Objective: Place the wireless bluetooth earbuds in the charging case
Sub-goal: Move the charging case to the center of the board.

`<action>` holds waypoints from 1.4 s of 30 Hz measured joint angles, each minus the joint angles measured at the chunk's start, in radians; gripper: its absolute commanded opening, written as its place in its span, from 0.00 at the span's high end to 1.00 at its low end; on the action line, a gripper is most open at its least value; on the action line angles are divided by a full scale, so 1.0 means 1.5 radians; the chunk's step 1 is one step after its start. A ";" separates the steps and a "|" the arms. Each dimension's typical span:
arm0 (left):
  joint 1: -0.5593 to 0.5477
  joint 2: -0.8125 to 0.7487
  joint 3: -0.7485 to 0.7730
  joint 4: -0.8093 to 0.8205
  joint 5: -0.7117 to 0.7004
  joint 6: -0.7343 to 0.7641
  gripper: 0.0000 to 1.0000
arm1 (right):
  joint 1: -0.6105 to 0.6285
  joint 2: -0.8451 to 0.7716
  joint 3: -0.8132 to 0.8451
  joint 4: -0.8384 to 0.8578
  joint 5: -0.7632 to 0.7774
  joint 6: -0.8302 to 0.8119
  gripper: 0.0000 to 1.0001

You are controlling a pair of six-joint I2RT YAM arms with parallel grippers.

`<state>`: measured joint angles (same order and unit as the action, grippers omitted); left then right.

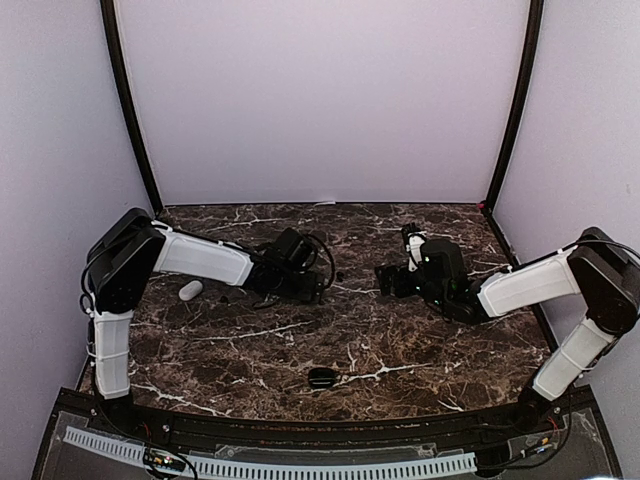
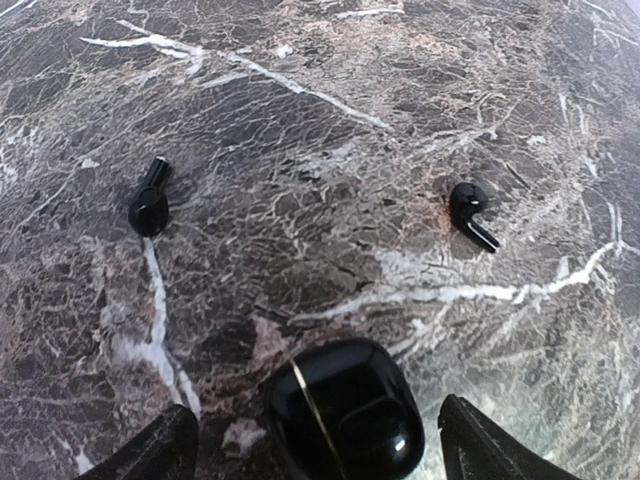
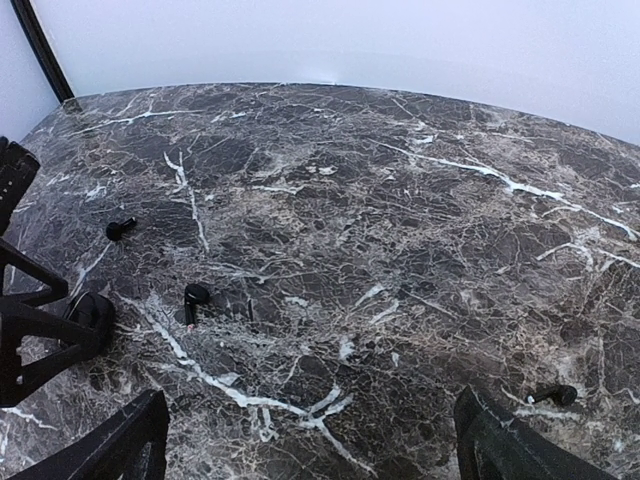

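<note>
While flat, black earbud (image 2: 150, 200) stem-end away

Loose black earbuds (image 2: 150, 205); glossy black case (image 2: 345, 415)

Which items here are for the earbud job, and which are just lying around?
For the job:
- black earbud, another, a third
- black case, between the open left fingers

Lying about, probably:
- white oval thing beside the left arm
- dark oval thing near the front edge
Either may be a spare case; too small to tell.
</note>
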<state>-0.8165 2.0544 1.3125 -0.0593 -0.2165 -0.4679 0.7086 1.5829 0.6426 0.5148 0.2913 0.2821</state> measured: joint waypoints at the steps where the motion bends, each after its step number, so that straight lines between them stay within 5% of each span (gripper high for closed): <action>1: -0.002 0.013 0.014 -0.008 -0.008 0.000 0.06 | 0.000 0.000 0.000 0.000 0.000 0.000 0.01; 9: -0.023 0.039 0.048 -0.050 -0.039 0.007 0.41 | 0.000 0.000 0.000 0.000 0.001 0.000 0.01; 13: -0.026 0.039 0.051 -0.063 -0.043 0.010 0.46 | 0.000 0.000 0.000 0.000 0.001 0.000 0.01; 26: -0.137 0.023 0.042 -0.104 -0.023 -0.007 0.45 | 0.000 0.000 0.000 0.000 0.001 0.000 0.01; 29: -0.170 0.015 0.038 -0.118 -0.016 -0.021 0.22 | 0.000 0.000 0.000 0.000 0.001 0.000 0.01; 30: -0.176 0.010 0.034 -0.122 -0.009 -0.029 0.05 | 0.000 0.000 0.000 0.000 0.001 0.000 0.01; 31: -0.180 0.004 0.029 -0.124 -0.004 -0.034 0.01 | 0.000 0.000 0.000 0.000 0.001 0.000 0.01; 37: -0.169 -0.066 -0.026 -0.152 -0.030 -0.039 0.02 | 0.000 0.000 0.000 0.000 -0.002 -0.001 0.01; 42: -0.107 -0.137 -0.028 -0.138 -0.036 0.014 0.12 | 0.000 0.000 0.000 0.000 -0.005 -0.006 0.02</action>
<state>-0.9768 1.8484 1.2705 -0.2665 -0.2707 -0.4473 0.7086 1.5829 0.6426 0.5152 0.2844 0.2726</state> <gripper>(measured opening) 0.906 0.988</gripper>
